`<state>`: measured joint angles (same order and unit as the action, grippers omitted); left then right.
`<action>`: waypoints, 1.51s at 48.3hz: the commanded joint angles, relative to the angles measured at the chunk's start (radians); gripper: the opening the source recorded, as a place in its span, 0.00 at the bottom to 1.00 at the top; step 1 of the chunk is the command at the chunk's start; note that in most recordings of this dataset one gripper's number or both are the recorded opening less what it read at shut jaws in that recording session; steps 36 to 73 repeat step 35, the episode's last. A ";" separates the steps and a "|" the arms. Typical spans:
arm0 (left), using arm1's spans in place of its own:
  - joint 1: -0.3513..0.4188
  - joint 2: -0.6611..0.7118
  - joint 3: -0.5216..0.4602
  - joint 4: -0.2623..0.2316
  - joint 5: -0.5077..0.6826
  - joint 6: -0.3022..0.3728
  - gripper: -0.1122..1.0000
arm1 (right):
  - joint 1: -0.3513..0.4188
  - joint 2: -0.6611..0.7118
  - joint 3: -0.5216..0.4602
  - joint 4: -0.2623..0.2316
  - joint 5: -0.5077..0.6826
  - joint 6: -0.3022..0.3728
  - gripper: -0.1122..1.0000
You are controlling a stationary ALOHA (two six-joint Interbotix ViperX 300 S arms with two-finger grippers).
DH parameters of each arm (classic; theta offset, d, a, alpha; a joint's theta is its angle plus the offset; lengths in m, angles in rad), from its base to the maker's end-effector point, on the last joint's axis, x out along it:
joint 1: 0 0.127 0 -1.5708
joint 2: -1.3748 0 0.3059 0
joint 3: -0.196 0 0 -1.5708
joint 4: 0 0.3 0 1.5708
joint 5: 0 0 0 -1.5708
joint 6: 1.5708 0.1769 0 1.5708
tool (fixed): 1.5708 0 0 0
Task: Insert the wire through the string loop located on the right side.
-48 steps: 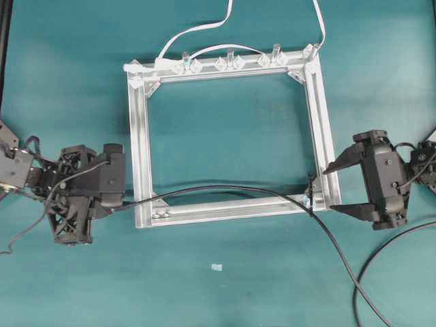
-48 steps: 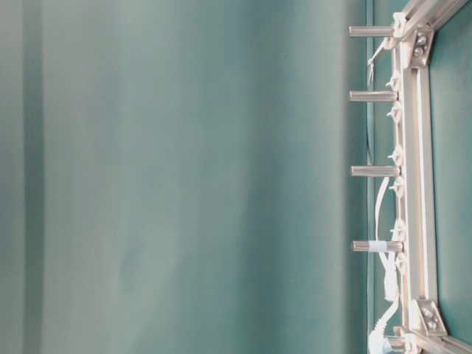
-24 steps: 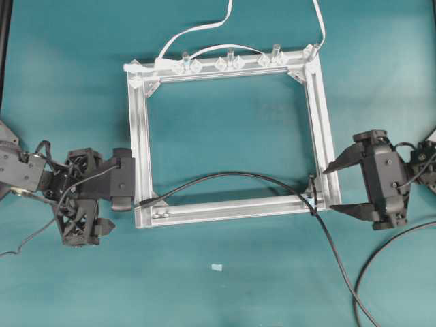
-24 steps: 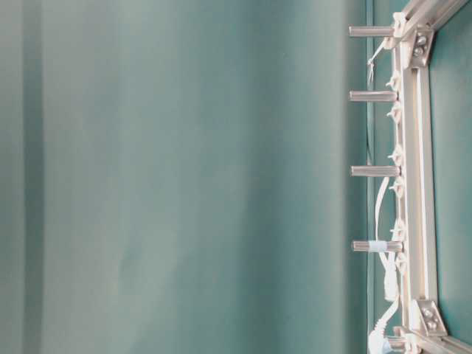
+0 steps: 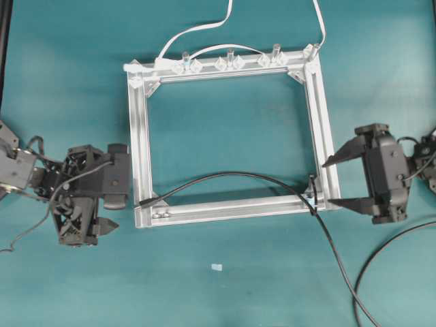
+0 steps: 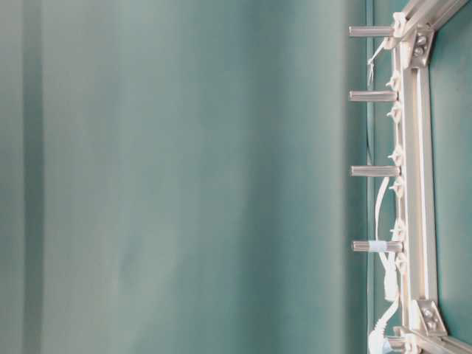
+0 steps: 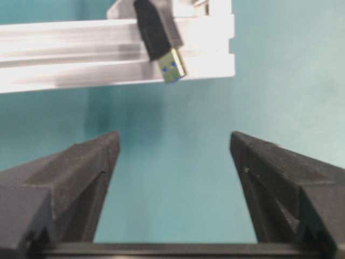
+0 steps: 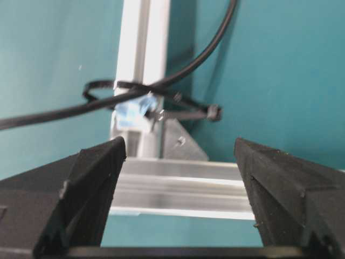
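One wire (image 5: 238,176), one string loop (image 8: 151,102), two arms.

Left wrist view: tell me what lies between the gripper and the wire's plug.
Only bare teal table. The left gripper stands open, and the wire's plug rests on the aluminium frame beyond it.

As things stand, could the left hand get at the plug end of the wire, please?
Probably yes: the left hand is open, and the wire ends in its plug on the frame just ahead, with only bare table between.

A square silver aluminium frame (image 5: 142,143) lies mid-picture on the teal surface (image 5: 225,286). White flat cables (image 5: 204,28) trail off its top rail, beside what seem clear plastic clips (image 5: 228,63).
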<state>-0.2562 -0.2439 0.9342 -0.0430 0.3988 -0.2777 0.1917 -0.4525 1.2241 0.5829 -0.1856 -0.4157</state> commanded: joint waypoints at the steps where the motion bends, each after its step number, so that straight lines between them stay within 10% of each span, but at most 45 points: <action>1: 0.017 -0.046 -0.015 0.003 -0.006 0.003 0.83 | -0.023 -0.049 -0.008 -0.011 -0.008 -0.002 0.91; 35: 0.152 -0.273 0.031 0.003 -0.026 0.121 0.61 | -0.097 -0.301 0.095 -0.015 -0.009 0.000 0.91; 73: 0.152 -0.273 0.031 0.003 -0.026 0.121 0.61 | -0.097 -0.301 0.095 -0.015 -0.009 0.000 0.91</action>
